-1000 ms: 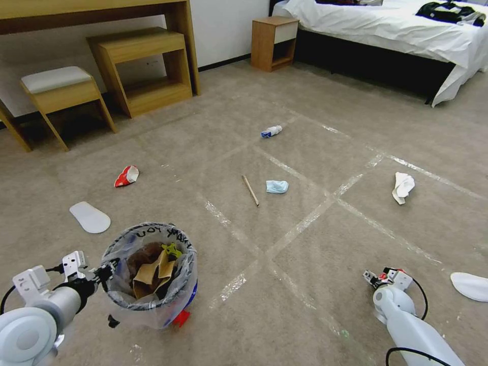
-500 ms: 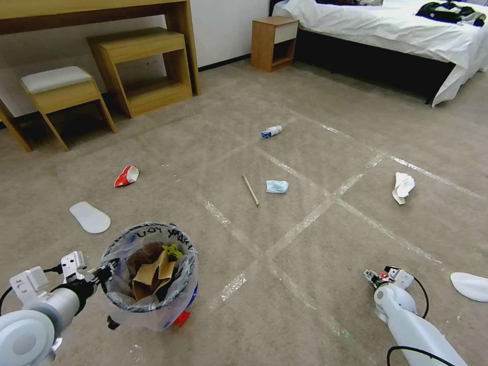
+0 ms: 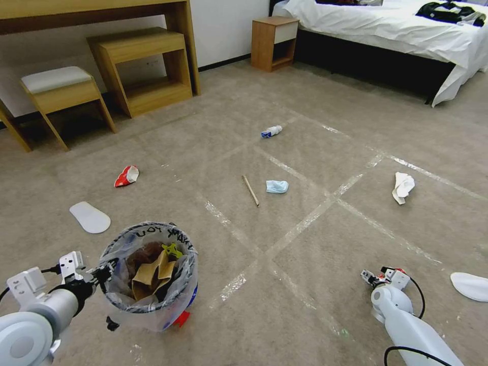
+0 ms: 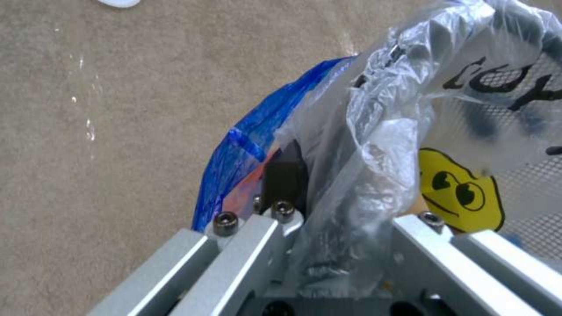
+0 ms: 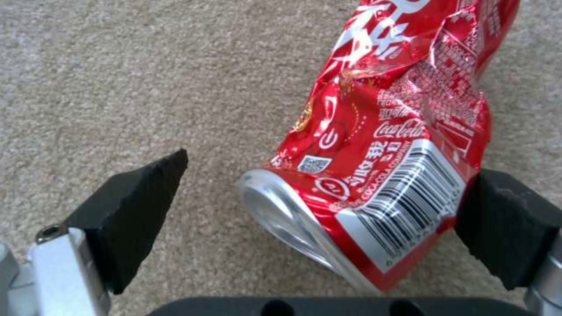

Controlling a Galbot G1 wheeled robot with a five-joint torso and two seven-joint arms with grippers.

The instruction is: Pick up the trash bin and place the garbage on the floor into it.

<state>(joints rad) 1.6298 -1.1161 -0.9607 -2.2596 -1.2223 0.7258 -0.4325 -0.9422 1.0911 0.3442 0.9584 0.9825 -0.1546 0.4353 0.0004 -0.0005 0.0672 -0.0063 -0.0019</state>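
A: Clear plastic liner with black lettering covers the rim of the trash bin (image 3: 150, 277). Bin stands on the floor (image 3: 305, 244), blue and red showing at its base. Contents: crumpled brown paper (image 3: 147, 277) and a yellow scrap.

B: Left gripper (image 3: 104, 269)?

A: At the bin's rim, on the side toward the robot's left. In the left wrist view the dark finger (image 4: 284, 177) sits against the blue outer wall, with bunched liner between the two metal arms. Clamped on the bin's rim, liner included.

B: Right gripper (image 5: 333, 202)?

A: Well to the right of the bin, low over the carpet. Jaws spread wide, straddling the bottom end of a crushed red can (image 5: 386, 145) lying on the floor. One black pad (image 5: 509, 228) is at the can's barcode edge, though I cannot tell if it touches; the other pad stands apart from the can.

B: Remaining litter, relative to the bin?

A: Beyond it and to the left, a red wrapper (image 3: 126, 176). Beyond it to the right, a wooden stick (image 3: 250, 190) with a light-blue mask (image 3: 277, 186) just beside. Farther still, a white-blue bottle (image 3: 271, 131). Far right, a white tissue (image 3: 402, 187).
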